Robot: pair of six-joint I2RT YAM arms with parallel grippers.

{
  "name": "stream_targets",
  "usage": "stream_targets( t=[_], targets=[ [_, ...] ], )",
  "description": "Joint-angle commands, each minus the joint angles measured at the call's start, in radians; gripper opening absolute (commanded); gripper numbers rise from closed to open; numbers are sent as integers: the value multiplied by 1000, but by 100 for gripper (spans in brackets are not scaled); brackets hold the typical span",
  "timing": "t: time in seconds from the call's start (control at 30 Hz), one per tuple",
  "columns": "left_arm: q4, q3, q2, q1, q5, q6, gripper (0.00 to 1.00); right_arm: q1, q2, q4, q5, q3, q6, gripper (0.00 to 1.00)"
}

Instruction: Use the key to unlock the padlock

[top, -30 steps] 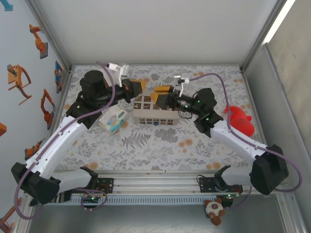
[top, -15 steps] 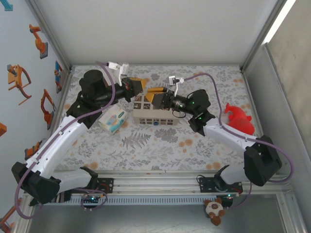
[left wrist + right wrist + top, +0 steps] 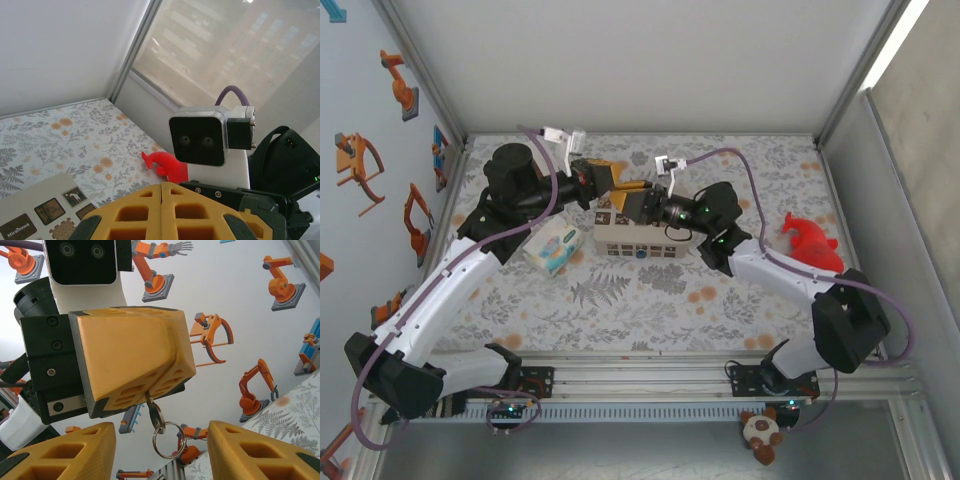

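Presently: one key (image 3: 151, 409) with one ring (image 3: 167, 439), pinched in left gripper (image 3: 145, 387) fingers; right gripper (image 3: 160, 432) fingers spread apart.

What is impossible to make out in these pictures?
Key: right wrist view, its blade hidden inside the shut left hand.
Key again: top view, too small beside the right hand.
Box: left wrist view, cut off by the bottom edge, covered by yellow fingers.

Left gripper (image 3: 610, 183) and right gripper (image 3: 632, 197) tip to tip above the box's (image 3: 638, 240) far edge, key (image 3: 155, 415) hanging under the left one — between the right fingers (image 3: 65, 450), packet (image 3: 553, 247) left of the box, plastic figure (image 3: 812, 245) well right.
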Motion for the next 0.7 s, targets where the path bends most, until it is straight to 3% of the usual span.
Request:
stream_targets(
  t=[0.0, 0.43, 0.67],
  targets=[
    [22, 22, -3, 7, 23, -2, 0, 6, 11, 54, -14, 44, 12, 46],
    [30, 13, -3, 11, 35, -2, 0, 6, 23, 54, -17, 57, 23, 23],
    [21, 8, -2, 11, 42, 2, 0, 6, 22, 54, -14, 57, 26, 17]
  ],
)
